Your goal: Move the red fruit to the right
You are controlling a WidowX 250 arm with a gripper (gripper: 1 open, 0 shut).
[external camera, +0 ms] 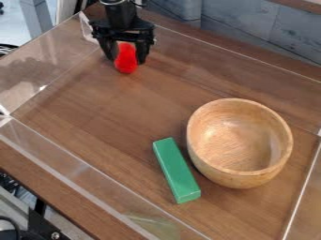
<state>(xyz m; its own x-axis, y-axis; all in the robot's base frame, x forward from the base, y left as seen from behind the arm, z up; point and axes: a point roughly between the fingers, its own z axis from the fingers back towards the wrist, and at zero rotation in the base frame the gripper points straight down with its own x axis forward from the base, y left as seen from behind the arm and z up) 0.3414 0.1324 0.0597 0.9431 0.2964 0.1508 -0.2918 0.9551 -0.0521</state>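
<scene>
1 high front cam, angled down over table (113, 122).

You are looking at bare wood lying open across the middle of the table (113, 112), from the upper left toward the right edge. The wooden bowl (239, 142) and green block (175, 169) are sitting close together at lower right, blocking that corner.
</scene>
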